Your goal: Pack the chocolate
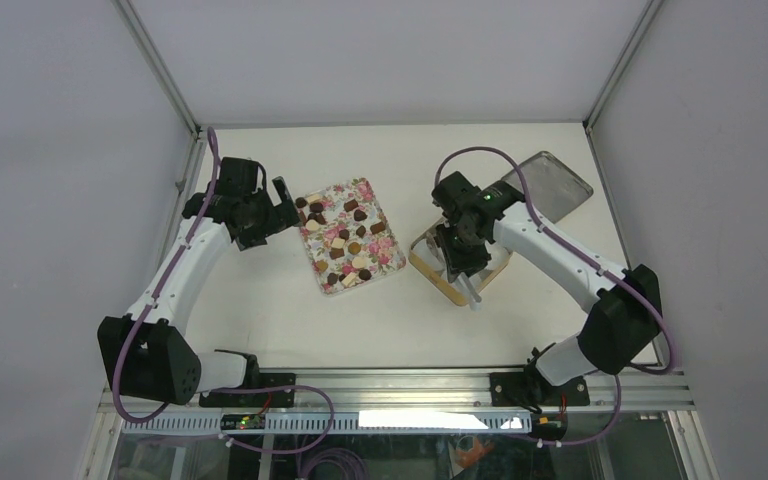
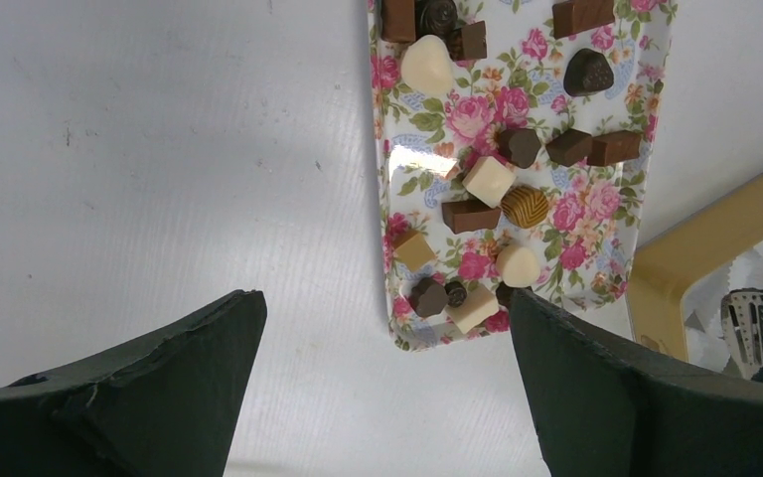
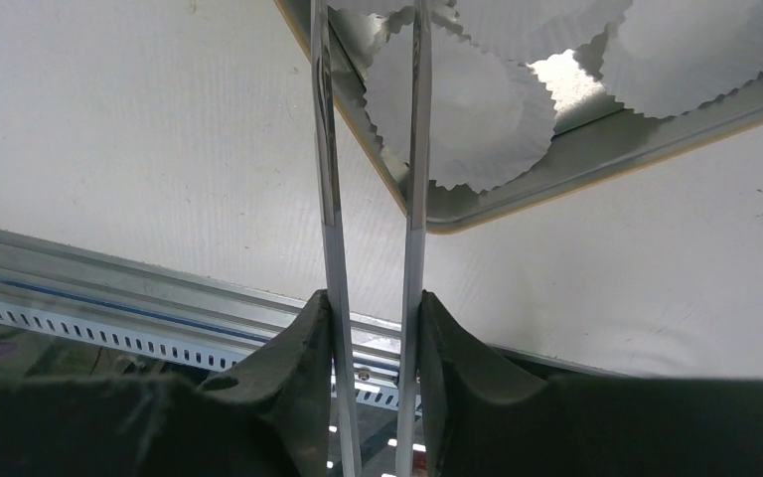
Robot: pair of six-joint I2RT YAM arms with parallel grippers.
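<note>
Several small pieces of chocolate, dark brown, tan and cream, lie scattered on a pink floral tray. In the left wrist view the chocolate and the tray fill the upper right. My left gripper hovers just left of the tray's far end. It is open and holds nothing. My right gripper is shut on a pair of metal tongs. It sits over a tan box. The tongs' slotted tip reaches into the box among white paper cups.
A grey lid lies at the back right, behind the box. The box's tan rim stands close to the tray's right side. A metal rail runs along the table's near edge. Grey walls enclose the table on three sides.
</note>
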